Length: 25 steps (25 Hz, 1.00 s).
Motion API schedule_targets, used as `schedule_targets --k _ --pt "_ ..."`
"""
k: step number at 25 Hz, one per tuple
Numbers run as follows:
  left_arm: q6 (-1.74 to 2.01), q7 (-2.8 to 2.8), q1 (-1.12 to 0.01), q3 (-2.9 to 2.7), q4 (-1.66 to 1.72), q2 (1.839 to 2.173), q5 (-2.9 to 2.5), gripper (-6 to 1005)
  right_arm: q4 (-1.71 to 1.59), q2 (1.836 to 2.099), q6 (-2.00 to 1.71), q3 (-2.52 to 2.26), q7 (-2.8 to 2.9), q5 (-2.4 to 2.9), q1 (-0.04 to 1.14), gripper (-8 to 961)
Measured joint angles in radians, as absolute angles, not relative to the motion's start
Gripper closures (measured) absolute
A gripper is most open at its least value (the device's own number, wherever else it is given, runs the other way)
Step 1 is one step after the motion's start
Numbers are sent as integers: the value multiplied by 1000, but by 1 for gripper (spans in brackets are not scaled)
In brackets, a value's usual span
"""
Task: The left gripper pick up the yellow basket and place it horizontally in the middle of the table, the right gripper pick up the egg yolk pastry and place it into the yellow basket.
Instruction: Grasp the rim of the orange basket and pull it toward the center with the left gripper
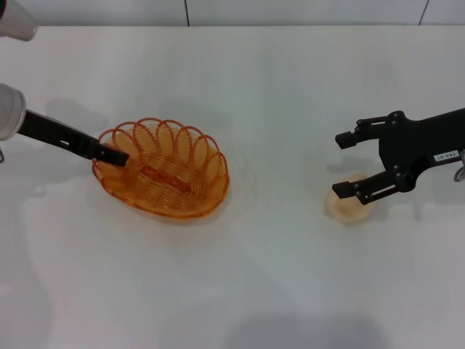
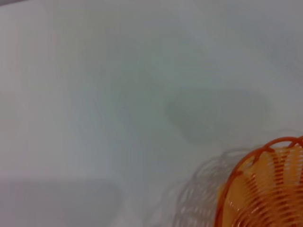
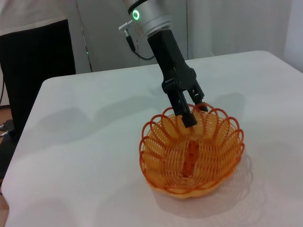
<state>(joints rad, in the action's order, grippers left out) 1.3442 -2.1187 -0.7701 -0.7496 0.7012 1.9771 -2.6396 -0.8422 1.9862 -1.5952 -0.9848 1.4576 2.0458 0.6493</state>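
Head view: left claw [image 1: 112,155] straddles the scalloped rim of the basket [image 1: 163,171], one finger inside the rim and one outside, open around it. The basket sits on the table [image 1: 240,291], left of centre, long axis slightly slanted. Right claw [image 1: 352,166] hovers open over the pastry [image 1: 349,206], which lies on the table's right side, well apart from the basket; the lower finger overlaps the pastry's top, contact unclear.

Step in hand looks like setting the basket straight. Best done by squaring the long axis crosswise, then lifting clear so a finger doesn't snag a rim loop and tip it.

Room: bare table all around both things, and the far edge and back wall are well off. The stretch between pastry and basket is open, an easy carry path.
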Motion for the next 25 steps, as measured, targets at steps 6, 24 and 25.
schedule_targets --k 6,24,25 --pt "1318 -2119 -772 -750 694 1983 -2640 213 -842 1989 -1594 -985 1457 2047 649 82" --pt "1280 -2115 -778 -758 682 1987 -2634 900 -842 1990 -1570 -985 1457 2040 645 83" --pt "1280 -2115 -777 -758 682 1987 -2633 900 -842 1990 -1570 -985 1457 2040 645 83"
